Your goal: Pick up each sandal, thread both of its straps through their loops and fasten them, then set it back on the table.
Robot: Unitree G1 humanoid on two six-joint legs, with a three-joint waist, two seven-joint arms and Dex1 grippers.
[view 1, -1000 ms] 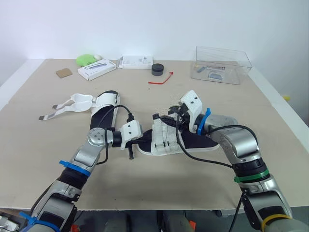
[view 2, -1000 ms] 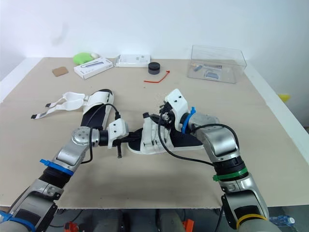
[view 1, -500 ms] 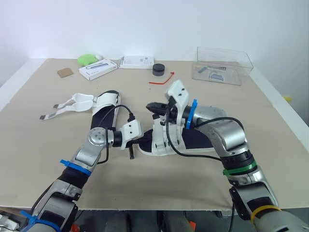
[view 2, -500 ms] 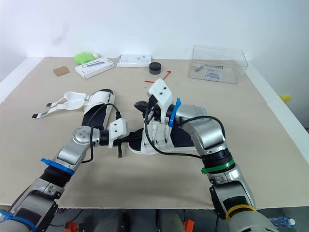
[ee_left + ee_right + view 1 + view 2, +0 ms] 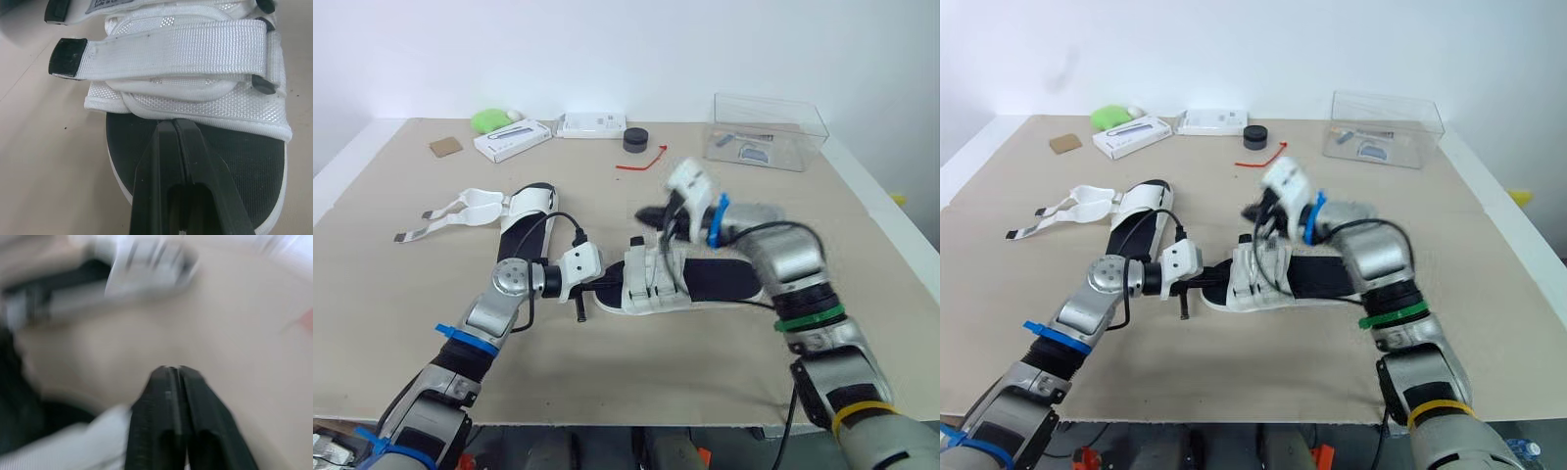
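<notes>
Near sandal [image 5: 700,282] flat mid-tabletop [image 5: 636,382], both straps [image 5: 171,49] look fastened. Left end effector [image 5: 174,125] closed, empty, over toe footbed. Right end effector [image 5: 171,369] closed, empty, above straps. Next: confirm straps seated flat, then open sandal [image 5: 529,203] near left edge.

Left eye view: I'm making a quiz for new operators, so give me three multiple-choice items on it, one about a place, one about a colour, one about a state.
1. Where on the table is the clear box? A near left corner; B far right corner; C centre.
2. What colour is the cord beside the black disc? A red; B blue; C yellow.
3. The left sandal has straps that are: A fastened; B missing; C undone.
B: it stands by the far right edge. A: it shows red on the tan top. C: they trail loose to the side.
</notes>
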